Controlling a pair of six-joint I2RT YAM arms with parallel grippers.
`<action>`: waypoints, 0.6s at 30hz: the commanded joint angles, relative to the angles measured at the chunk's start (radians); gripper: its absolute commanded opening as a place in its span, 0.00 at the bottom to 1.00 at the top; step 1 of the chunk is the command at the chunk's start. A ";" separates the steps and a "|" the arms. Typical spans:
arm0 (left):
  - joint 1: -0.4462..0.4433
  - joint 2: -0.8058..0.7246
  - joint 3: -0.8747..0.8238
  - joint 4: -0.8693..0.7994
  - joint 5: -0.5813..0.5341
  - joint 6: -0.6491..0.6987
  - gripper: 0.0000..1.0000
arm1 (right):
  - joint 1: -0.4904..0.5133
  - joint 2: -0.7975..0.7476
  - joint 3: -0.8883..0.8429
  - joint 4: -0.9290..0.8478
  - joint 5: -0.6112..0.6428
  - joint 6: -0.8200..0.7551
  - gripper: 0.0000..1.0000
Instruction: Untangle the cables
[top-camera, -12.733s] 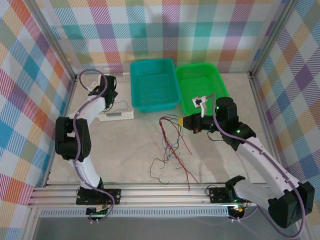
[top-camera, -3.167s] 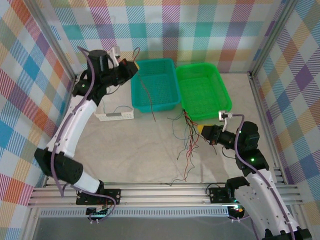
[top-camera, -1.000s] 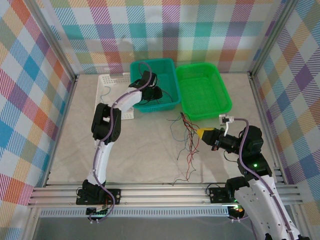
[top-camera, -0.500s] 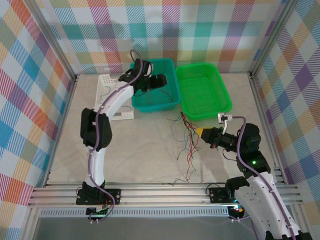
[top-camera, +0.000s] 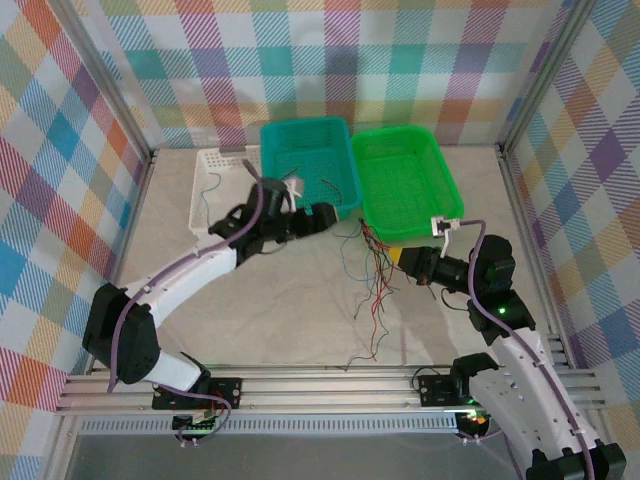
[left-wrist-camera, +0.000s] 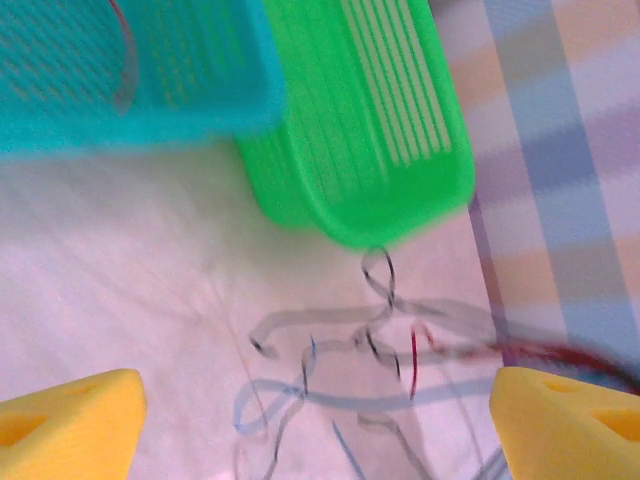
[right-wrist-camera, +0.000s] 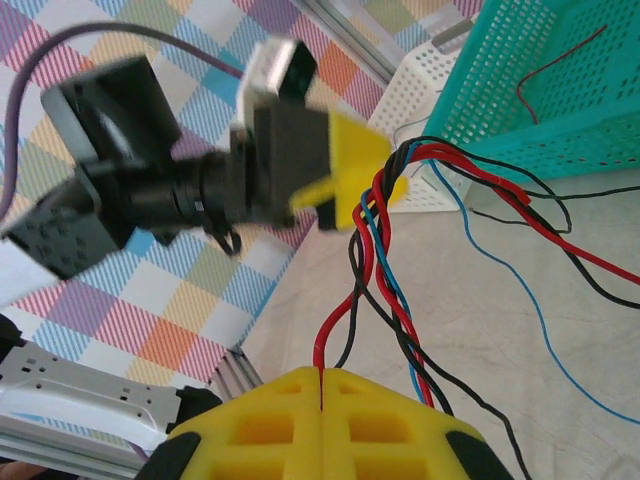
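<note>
Below green basket (top-camera: 418, 236) rim, right gripper (top-camera: 404, 262) pinching cables (top-camera: 377, 268), left gripper (top-camera: 323, 215) spread

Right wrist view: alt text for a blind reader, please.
The right end effector is shut on a twisted bundle of red, black and blue cables. The left end effector sits just beyond the bundle, a teal basket at upper right.

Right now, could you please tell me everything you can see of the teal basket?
The teal basket is a rectangular plastic tray with perforated walls and floor and a solid rim. It sits upright at the back of the table, close beside the green basket; contact is unclear. A thin red cable lies inside. The open left end effector is near its front right corner.
</note>
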 joint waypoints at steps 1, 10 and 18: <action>-0.070 -0.064 -0.046 0.136 0.024 0.082 0.89 | 0.009 -0.002 0.045 0.094 -0.055 0.043 0.00; -0.116 -0.062 -0.061 0.149 0.009 0.207 0.86 | 0.044 -0.011 0.055 0.070 -0.087 0.057 0.00; -0.118 -0.084 -0.056 0.107 -0.080 0.292 0.77 | 0.058 -0.026 0.064 0.047 -0.117 0.050 0.00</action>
